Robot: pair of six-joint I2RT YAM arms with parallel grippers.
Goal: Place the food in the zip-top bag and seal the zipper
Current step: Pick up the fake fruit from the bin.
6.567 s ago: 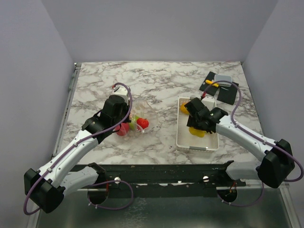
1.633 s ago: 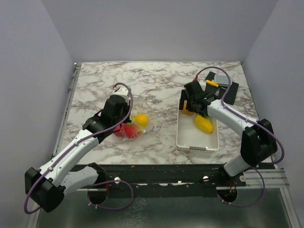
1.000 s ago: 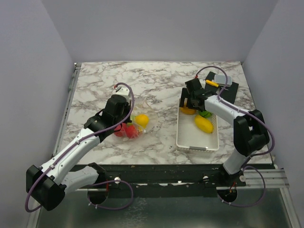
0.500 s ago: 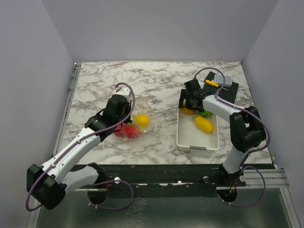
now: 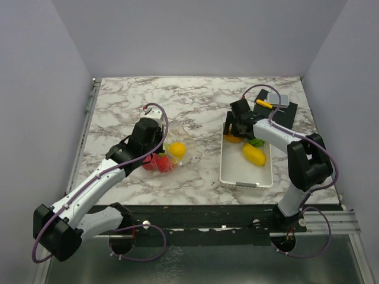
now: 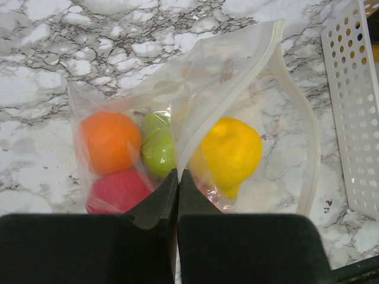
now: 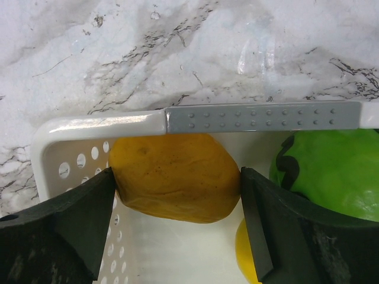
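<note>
The left tool (image 6: 177,173) is shut tight on the top sheet of the bag (image 6: 118,100). It pinches the thin sheet and lifts it, so the mouth gapes and more food can go in. The zipper (image 6: 312,136) is not pressed shut yet; its lower lip lies in a wide curve on the desk (image 5: 195,100). Inside the bag sit an orange ball (image 6: 109,142), a green pear (image 6: 157,148), a red ball (image 6: 118,189) and a yellow fruit (image 6: 228,151). The bag lies a bit left of the middle of the desk, with its mouth turned to the right edge.

The right tool (image 7: 176,174) has a finger on each side of an orange lump (image 7: 174,189). Both fingers touch it, so it looks like a grip for lifting. The lump sits in the far left corner of the white basket (image 7: 89,125). Beside it are a green piece (image 7: 331,171) and a yellow piece (image 5: 254,154). The basket lies near the right edge of the desk.

I think three foods must go in before the zipper can be shut.
</note>
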